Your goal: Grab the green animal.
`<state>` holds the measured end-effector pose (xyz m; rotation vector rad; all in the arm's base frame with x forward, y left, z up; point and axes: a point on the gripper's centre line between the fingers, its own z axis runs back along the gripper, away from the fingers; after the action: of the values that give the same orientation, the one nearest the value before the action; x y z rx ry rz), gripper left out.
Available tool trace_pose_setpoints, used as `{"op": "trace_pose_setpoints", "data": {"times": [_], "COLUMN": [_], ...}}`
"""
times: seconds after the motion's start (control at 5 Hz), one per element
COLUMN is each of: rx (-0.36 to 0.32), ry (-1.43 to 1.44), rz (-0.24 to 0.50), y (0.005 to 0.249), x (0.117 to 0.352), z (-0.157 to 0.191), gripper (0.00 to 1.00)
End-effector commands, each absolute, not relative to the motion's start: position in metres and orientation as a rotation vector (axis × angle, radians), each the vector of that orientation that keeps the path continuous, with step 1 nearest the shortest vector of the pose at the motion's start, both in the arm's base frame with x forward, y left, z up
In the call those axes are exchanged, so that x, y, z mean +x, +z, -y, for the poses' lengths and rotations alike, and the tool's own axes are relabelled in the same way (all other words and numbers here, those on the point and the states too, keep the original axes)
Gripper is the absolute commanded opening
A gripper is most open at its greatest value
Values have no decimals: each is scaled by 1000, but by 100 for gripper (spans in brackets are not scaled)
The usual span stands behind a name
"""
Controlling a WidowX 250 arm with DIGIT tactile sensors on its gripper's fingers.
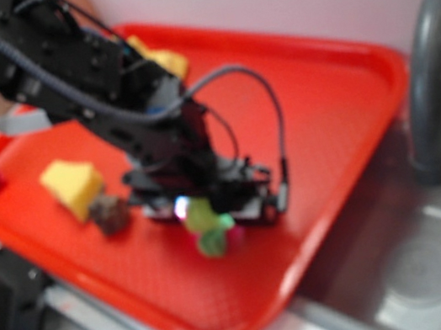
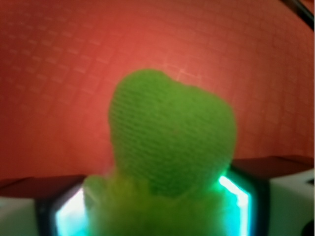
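The gripper (image 1: 206, 217) is closed on the green animal (image 2: 170, 142), its 2 fingers (image 2: 66, 216) pressing the fuzzy body from either side while the smooth head pokes out ahead over the red tray (image 1: 338, 101). A yellow foam wedge (image 1: 73, 187) lies beside the gripper.

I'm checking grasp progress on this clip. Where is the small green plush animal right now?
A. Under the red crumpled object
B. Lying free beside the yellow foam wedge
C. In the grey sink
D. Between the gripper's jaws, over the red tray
D: the small green plush animal sits between the jaws of the gripper over the red tray, its fuzzy body wedged between the lit pads in the wrist view.
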<state>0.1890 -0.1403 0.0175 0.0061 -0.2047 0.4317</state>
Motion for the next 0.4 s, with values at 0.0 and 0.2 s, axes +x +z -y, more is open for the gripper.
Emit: {"op": "trace_pose_setpoints", "data": {"times": [0.0,0.2], "rx": [-86,-238], "ry": [285,152], "rz": [263,205], "y": [84,131], "x": [196,200], "z": [108,77], "gripper": [0,0]}}
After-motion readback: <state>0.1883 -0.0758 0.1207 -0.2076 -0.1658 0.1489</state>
